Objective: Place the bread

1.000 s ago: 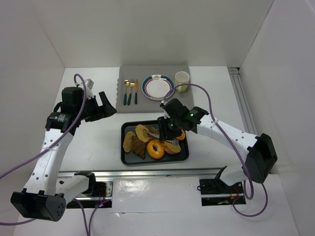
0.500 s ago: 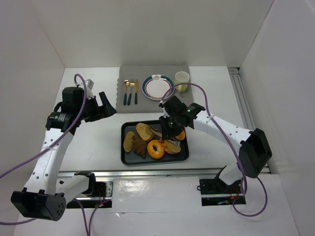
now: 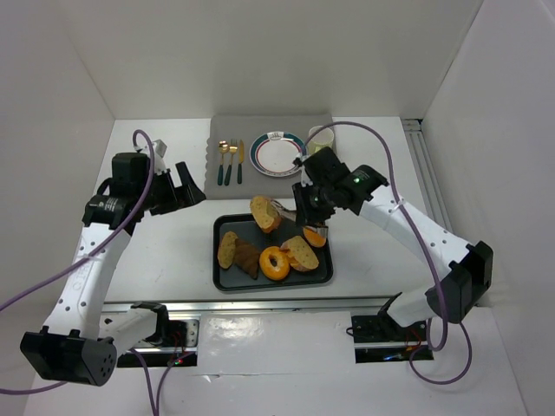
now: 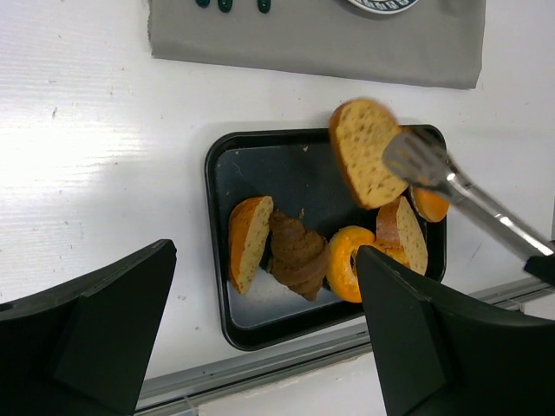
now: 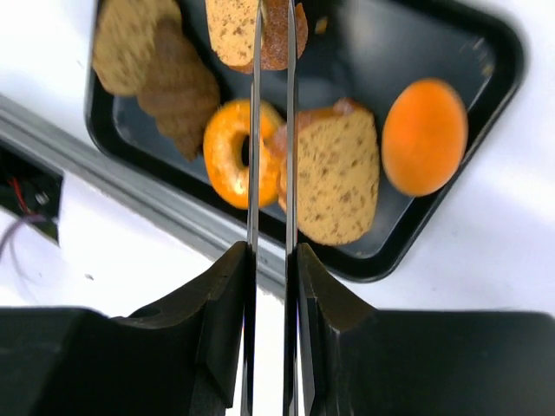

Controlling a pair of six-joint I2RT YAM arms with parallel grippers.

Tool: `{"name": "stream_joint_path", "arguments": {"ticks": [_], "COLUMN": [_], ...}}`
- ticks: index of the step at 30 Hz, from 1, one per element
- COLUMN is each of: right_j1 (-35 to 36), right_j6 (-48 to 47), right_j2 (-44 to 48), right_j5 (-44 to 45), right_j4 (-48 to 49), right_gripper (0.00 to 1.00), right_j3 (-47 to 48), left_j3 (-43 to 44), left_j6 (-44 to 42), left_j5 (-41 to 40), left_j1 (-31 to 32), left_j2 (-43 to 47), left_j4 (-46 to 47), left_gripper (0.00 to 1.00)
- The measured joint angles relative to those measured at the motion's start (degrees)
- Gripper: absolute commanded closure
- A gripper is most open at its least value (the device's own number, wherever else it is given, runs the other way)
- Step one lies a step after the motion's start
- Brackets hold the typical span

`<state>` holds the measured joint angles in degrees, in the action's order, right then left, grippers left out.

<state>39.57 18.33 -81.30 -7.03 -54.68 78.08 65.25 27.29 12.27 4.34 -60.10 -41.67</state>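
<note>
- The right claw [image 3: 314,206] is squeezed narrow on a pair of metal tongs [image 5: 257,130], and the tong tips pinch a bread slice [image 4: 364,152].
- The bread slice hangs clear of the black tray [image 3: 217,260], over the tray's far edge, around the middle of the counter [image 3: 156,251].
- The tongs bite across the slice's two flat faces close to one side, so most of the slice sticks out past the tips.
- It is probably light and dry, with a firm crust and a soft crumb. Too hard a squeeze would likely dent or crumble it, and too loose a one may let it swing or slip.
- A hold nearer the middle of the faces, with crust under the tips, should be steadier.
- The plate [image 3: 277,156] on the grey mat [image 3: 227,130], toward the counter's far edge, seems the likely place for it.
- The left claw [image 3: 186,189] hovers wide and holds nothing, toward the counter's left edge.
</note>
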Motion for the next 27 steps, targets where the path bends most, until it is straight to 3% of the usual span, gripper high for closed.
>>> {"name": "stream_joint_path", "arguments": {"ticks": [9,15,20,24,27], "right_j1": [-9.55,-15.85,-18.82,-20.26,-20.46], "right_j6": [-1.42,-1.44,-0.79,0.31,0.7], "right_j2": [-2.69,-14.8,-26.58,-30.56,-31.52], "right_j5": [0.72,-0.35,-1.49,-2.51,-2.73], "right_j4": [3.48,13.6,18.49,21.46,21.73], "right_gripper": [0.86,0.86,0.86,0.78,0.64], "right_j3": [7.65,12.35,17.62,18.12,19.26], "left_j3": [0.0,-3.8,-8.52,-11.82,-12.5], "left_j6": [0.0,-0.85,-1.64,-1.42,-1.2], "left_j5": [0.09,1.49,1.6,2.21,2.21], "left_j1": [0.0,-0.04,2.19,4.9,7.34], "left_j2": [-1.53,-2.78,-9.49,-13.07,-13.97], "left_j4": [0.02,1.84,2.27,2.27,2.49], "left_gripper": [0.02,0.07,0.11,0.14,0.17]}}
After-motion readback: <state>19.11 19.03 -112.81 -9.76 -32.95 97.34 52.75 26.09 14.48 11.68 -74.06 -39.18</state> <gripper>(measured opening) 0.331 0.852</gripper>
